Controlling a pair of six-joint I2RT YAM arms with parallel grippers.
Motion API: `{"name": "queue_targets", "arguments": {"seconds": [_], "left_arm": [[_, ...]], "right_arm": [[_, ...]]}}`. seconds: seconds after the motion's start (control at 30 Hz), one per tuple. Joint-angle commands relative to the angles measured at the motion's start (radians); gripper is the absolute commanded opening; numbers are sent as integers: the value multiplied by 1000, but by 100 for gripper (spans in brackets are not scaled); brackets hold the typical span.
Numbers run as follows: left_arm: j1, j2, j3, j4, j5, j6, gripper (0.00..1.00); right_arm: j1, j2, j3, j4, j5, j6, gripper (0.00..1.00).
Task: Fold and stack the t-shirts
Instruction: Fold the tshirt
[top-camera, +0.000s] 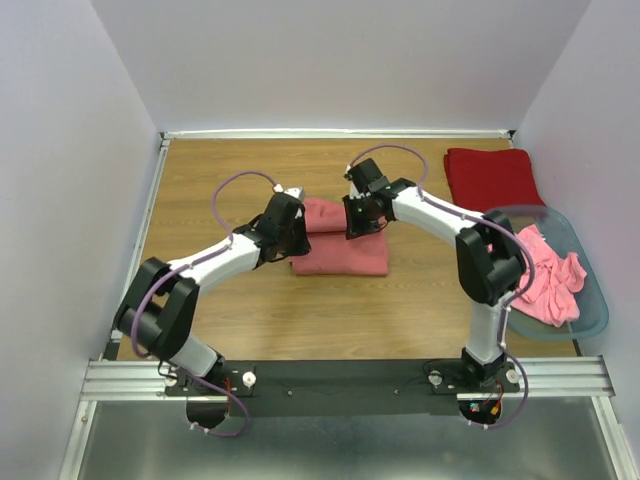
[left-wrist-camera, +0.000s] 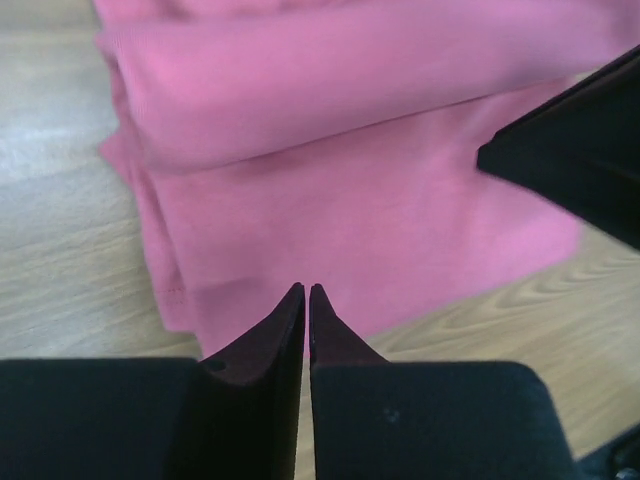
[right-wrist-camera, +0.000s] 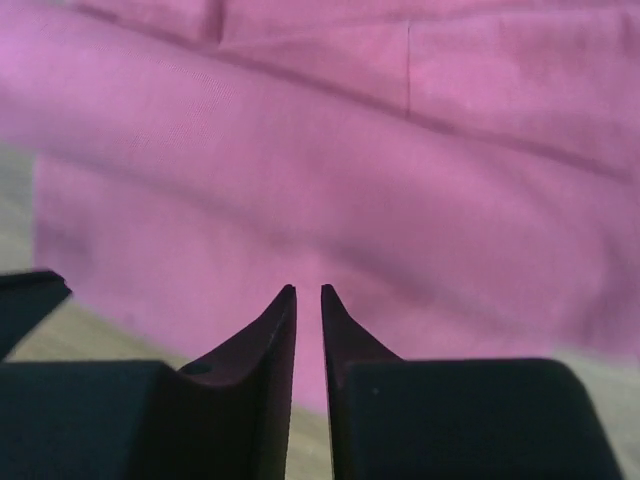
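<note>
A salmon-pink t-shirt (top-camera: 338, 250) lies folded in the middle of the table, with a rolled fold across its far part. My left gripper (top-camera: 291, 228) is at the shirt's left edge. In the left wrist view its jaws (left-wrist-camera: 306, 291) are pressed together just above the cloth (left-wrist-camera: 380, 180), with nothing between them. My right gripper (top-camera: 361, 217) is at the shirt's far right part. Its jaws (right-wrist-camera: 308, 291) stand a sliver apart over the pink cloth (right-wrist-camera: 330, 170) and hold nothing. A deep red t-shirt (top-camera: 492, 176) lies folded at the far right corner.
A grey-blue oval basket (top-camera: 597, 310) stands at the right edge and holds crumpled pink t-shirts (top-camera: 548, 275). The right gripper's black body (left-wrist-camera: 585, 160) shows in the left wrist view. White walls close in the table on three sides.
</note>
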Motion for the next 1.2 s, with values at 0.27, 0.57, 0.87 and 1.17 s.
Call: {"name": "queue_targets", "arguments": {"seconds": [0.27,0.57,0.87,1.17], "left_arm": [[-25,113,-32,88,-5,-10,12],[73,24,2,168,30,-5,31],[181,278,182,303,265,38,25],[247,513,254,395,336,-28,16]], "right_arm": [[-217,225,257,107,-28,36,24],[-263,53,84,257,-300,58,43],[-275,34,-123,574,-576,151,43],[-426,251,-249,882,-745,300,40]]}}
